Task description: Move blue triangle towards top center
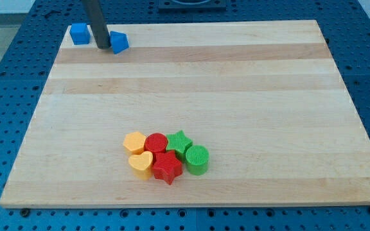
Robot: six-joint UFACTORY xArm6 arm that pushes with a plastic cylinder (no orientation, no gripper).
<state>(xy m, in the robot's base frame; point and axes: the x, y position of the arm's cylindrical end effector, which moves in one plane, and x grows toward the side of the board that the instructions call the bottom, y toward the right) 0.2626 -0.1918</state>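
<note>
So the wooden board (191, 83) is mostly bare, with the blue triangle (119, 42) up in the view's top-left corner and my tip (101, 46) right against its left side, a blue cube (79, 33) just beyond. No claw here, just a rod, so nothing opens or grips. The triangle looks light, hard and slidey, so I'd push on a flat face or it'll probably spin off.

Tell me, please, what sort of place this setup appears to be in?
Probably a robotics lab bench: a wooden board lies on a blue perforated table, with small coloured blocks and my tip between the blue cube and blue triangle.
</note>
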